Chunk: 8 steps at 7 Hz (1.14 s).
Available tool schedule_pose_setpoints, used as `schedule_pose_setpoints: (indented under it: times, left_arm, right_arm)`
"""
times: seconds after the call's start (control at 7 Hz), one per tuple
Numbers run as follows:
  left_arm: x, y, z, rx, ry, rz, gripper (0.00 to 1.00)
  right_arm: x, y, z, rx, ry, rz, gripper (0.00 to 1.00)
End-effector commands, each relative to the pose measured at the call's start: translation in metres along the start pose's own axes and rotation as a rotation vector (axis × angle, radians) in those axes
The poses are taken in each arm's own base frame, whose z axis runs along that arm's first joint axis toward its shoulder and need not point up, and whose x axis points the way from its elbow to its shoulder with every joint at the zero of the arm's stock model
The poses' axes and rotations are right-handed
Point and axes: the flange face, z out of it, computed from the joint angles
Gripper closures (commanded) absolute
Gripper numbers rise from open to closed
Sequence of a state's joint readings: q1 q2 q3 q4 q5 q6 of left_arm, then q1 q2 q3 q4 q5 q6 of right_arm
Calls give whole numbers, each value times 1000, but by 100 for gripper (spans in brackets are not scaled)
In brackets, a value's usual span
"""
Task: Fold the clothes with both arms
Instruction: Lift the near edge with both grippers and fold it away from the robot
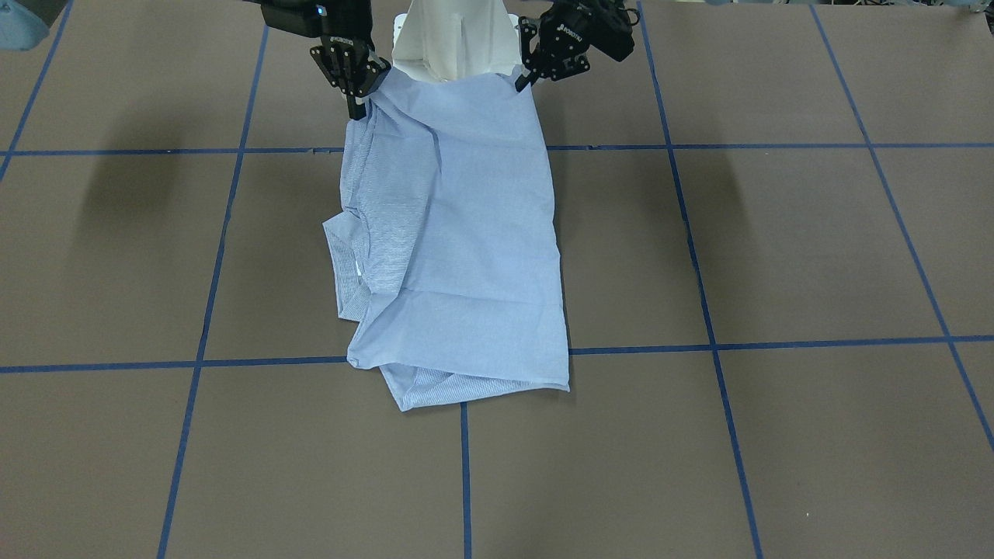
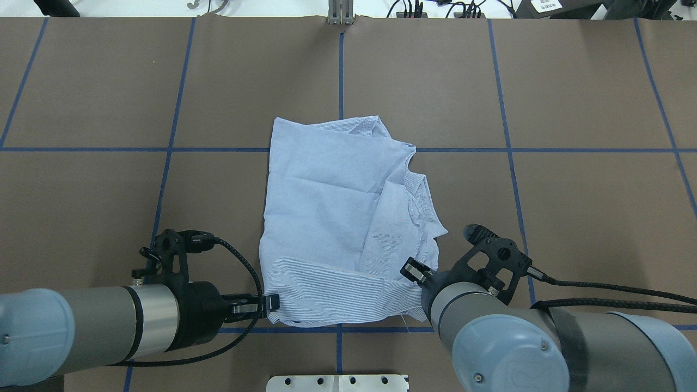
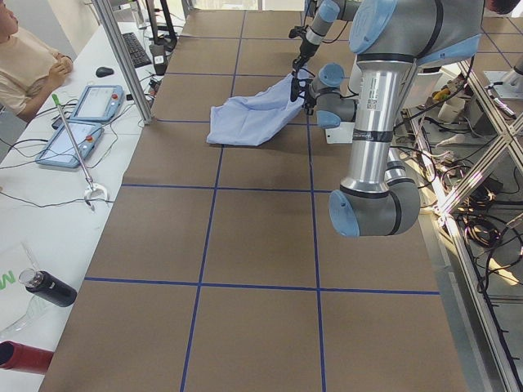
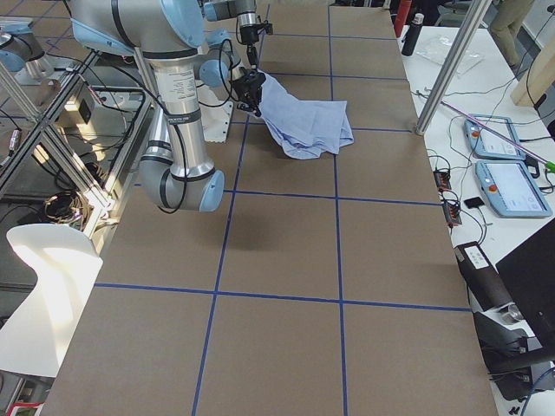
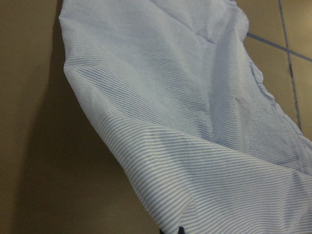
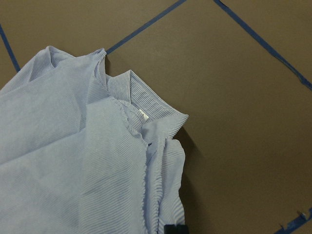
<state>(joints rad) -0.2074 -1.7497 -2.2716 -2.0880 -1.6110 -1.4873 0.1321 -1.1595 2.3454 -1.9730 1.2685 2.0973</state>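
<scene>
**Shirt** [image 2: 326, 218]: lies mid-tabletop [image 2: 81, 81], directly in front of the robot base [image 1: 454, 39], part-folded into a rough rectangle. Far portion is flat on the surface. Robot-side edge is raised off it, strung betw. the two hands.

**Left hand** [image 2: 270, 302]: fingers pressed together on the shirt's robot-side left corner, pinching cloth. Wrist view agrees: fabric runs down to the bottom of frame, where a dark fingertip shows.

**Right hand** [image 2: 415, 270]: likewise pinching the robot-side right corner, near the collar [image 6: 146, 105] w/ its small white label [image 6: 143, 115]. Collar side is bunched, layers uneven.

**Assessment:** one corner per hand, at opposite ends of the edge, keeps it taut and level. Cloth can then travel as one sheet instead of dragging. The far portion on the tabletop acts as anchor. Judged step: edge gripped and lifted, ready to be laid over toward the far side. Fold not yet made.

**Risks:**
- Bunching at the collar side may carry into the fold.
- Thin cloth could slip from a fingertip pinch.

Blue tape lines [image 2: 341, 65] give an alignment ref.
</scene>
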Motion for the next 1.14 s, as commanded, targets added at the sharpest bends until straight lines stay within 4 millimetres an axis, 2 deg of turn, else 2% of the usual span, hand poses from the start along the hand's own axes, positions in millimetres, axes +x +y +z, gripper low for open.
schedule_pose_setpoints:
  times: [0.0, 0.14, 0.29, 0.43, 0.57, 0.71, 0.86, 1.0]
  left_arm:
    - [34, -16, -16, -36, -43, -4, 100]
    - [46, -60, 11, 37, -95, 39, 100]
    - [30, -99, 46, 89, -184, 68, 100]
    - [12, -135, 54, 135, -242, 110, 100]
    - [8, -169, 55, 176, -276, 132, 100]
    - [-3, -196, 75, 199, -324, 114, 100]
    - [-9, -215, 104, 203, -373, 123, 100]
    - [-22, -226, 123, 227, -389, 128, 100]
  right_arm:
    - [-7, -26, -7, 29, -2, 7, 100]
    - [-25, -50, 6, 87, 3, -11, 100]
    - [-45, -68, 31, 130, 38, -1, 100]
    - [-80, -76, 56, 153, 51, 3, 100]
    - [-99, -86, 85, 168, 32, 21, 100]
    - [-116, -102, 120, 192, 18, 16, 100]
    - [-145, -114, 152, 214, 23, 18, 100]
    - [-173, -127, 180, 218, 47, 29, 100]
